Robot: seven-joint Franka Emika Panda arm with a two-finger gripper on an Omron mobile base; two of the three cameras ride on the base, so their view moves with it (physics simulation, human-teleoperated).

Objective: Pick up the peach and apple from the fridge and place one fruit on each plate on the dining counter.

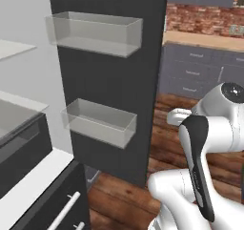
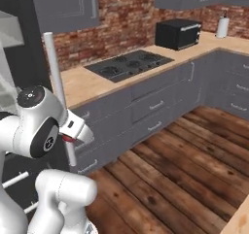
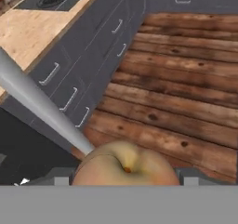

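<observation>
Peach (image 3: pixel 126 166) between the fingers (image 3: pixel 56 176), above wood floor (image 3: pixel 186 93), beside fridge (image 1: pixel 109 81) door.

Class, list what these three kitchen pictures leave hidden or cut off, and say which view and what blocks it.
- Peach: hand view, lower half cut by the bottom band.
- Tool: hand view, finger tips mostly covered by the fruit.
- Fridge shelves: left base view, cut by the left edge, contents unseen.
- Hob counter's near end: right base view, behind the fridge door and arm.

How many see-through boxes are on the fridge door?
2: an upper bin and a lower bin, both on the open fridge door. More may be hidden outside the picture.
</observation>
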